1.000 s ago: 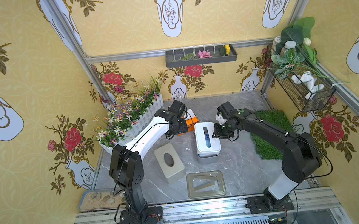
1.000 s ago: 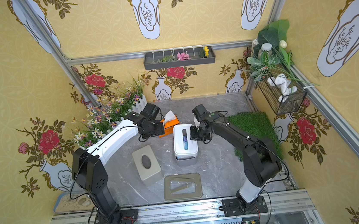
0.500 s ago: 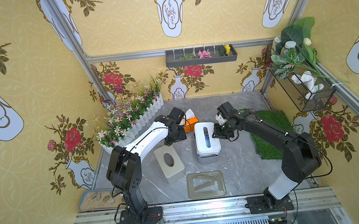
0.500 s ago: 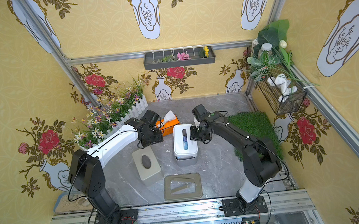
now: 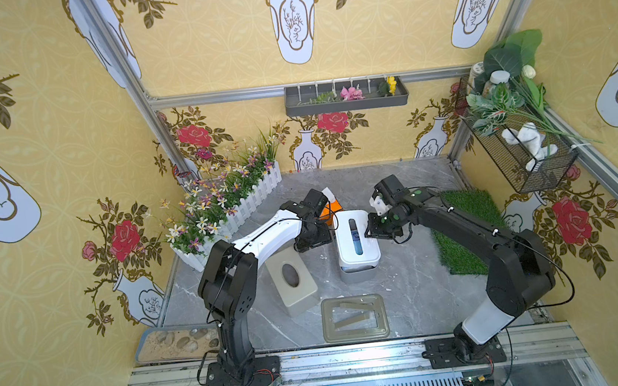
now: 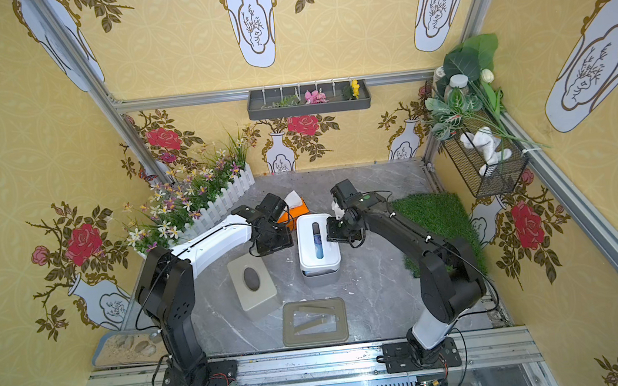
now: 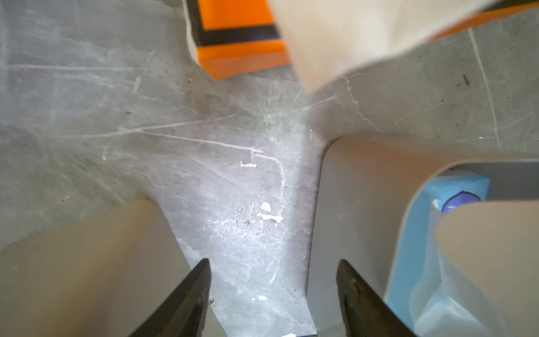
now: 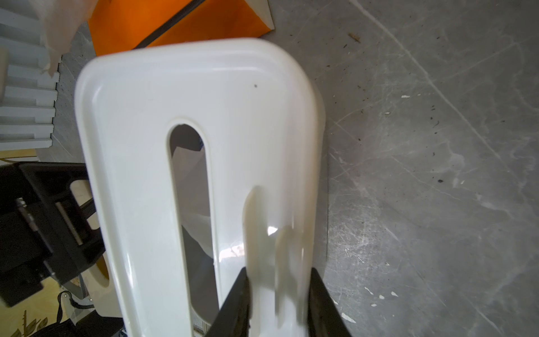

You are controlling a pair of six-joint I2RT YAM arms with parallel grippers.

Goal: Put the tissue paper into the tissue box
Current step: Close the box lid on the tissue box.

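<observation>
Blue tissue paper (image 5: 355, 240) lies mostly hidden inside the white tissue box (image 5: 369, 250), glimpsed through its top slot and the gap below its lid; the right gripper (image 8: 280, 271), jaws narrowly parted, pinches the box's rim, while the left gripper (image 7: 272, 262) gapes empty over the grey table (image 7: 116, 116) beside it.
</observation>
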